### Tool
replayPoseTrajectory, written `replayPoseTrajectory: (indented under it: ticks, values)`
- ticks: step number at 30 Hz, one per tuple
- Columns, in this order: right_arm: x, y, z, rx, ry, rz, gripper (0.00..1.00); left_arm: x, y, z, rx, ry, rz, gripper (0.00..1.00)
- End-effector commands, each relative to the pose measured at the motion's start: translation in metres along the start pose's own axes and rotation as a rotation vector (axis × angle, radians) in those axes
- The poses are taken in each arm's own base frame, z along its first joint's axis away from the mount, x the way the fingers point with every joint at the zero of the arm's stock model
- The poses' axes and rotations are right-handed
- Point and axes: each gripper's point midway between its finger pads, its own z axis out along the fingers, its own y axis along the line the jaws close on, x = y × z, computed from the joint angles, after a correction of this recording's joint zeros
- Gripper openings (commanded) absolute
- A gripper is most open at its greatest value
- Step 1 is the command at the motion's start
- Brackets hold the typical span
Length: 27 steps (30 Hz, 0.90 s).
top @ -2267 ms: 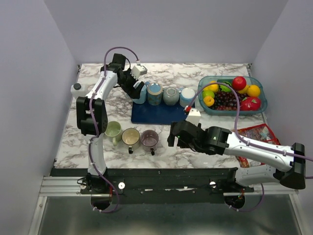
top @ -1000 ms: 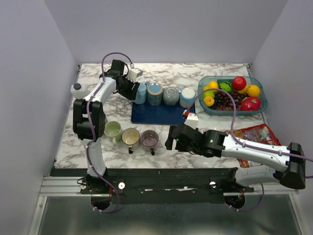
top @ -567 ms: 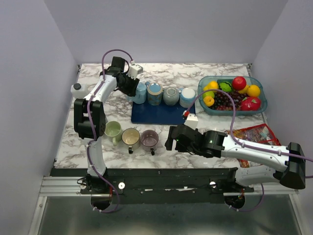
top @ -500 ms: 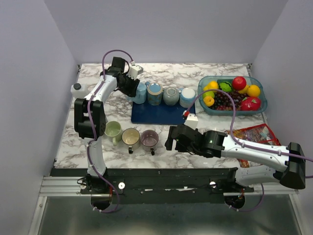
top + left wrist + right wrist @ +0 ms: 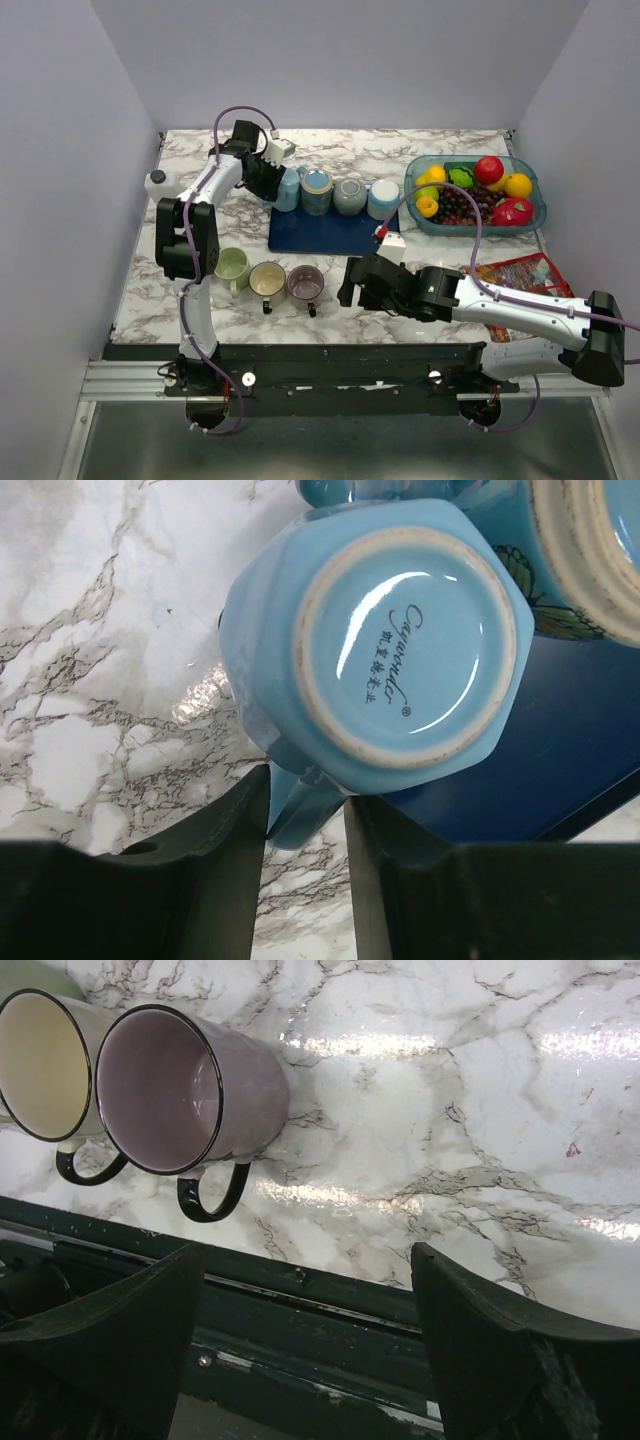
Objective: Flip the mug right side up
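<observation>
Mug (image 5: 400, 650), pale blue glazed ceramic, stands upside down, its foot ring and maker's mark facing up; it sits at the left end of a row of cups on the dark blue mat (image 5: 570, 750), toward the back left of the marble table (image 5: 400, 150). It is probably stiff, fairly heavy, slick and easy to chip; the handle (image 5: 300, 810) looks the surest place to hold, and any turn should keep clear of the neighbouring cup (image 5: 590, 550), which stands just beside it. The left gripper (image 5: 305, 790) has its two black fingers pressed against either side of that handle, no gap visible, so it appears gripped; the right gripper (image 5: 305, 1300) hangs spread wide and holding nothing near the table's front edge, beside a lilac mug (image 5: 190, 1090) and a cream mug (image 5: 40, 1065). Compared with a second earlier, the left fingers have drawn in onto the handle and the wrist has turned slightly; the mug has not moved; the right arm is about where it was.
</observation>
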Motion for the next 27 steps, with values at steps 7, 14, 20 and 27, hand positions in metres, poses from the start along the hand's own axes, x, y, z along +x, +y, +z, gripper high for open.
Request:
replayPoseTrajectory:
  ticks: [7, 14, 20, 27]
  values:
    - [-0.001, -0.001, 0.002, 0.003, -0.011, 0.018, 0.90, -0.006, 0.005, -0.004, -0.038, 0.019, 0.000, 0.00]
    - [-0.004, 0.002, -0.001, -0.010, -0.016, 0.019, 0.89, 0.005, 0.001, -0.013, -0.051, 0.051, -0.022, 0.00]
    - [0.004, 0.001, -0.001, -0.040, 0.005, 0.034, 0.89, 0.003, -0.009, -0.029, -0.072, -0.012, -0.107, 0.00]
    - [-0.006, 0.016, -0.010, -0.115, -0.019, 0.021, 0.90, -0.018, -0.047, -0.067, -0.020, -0.163, -0.278, 0.00]
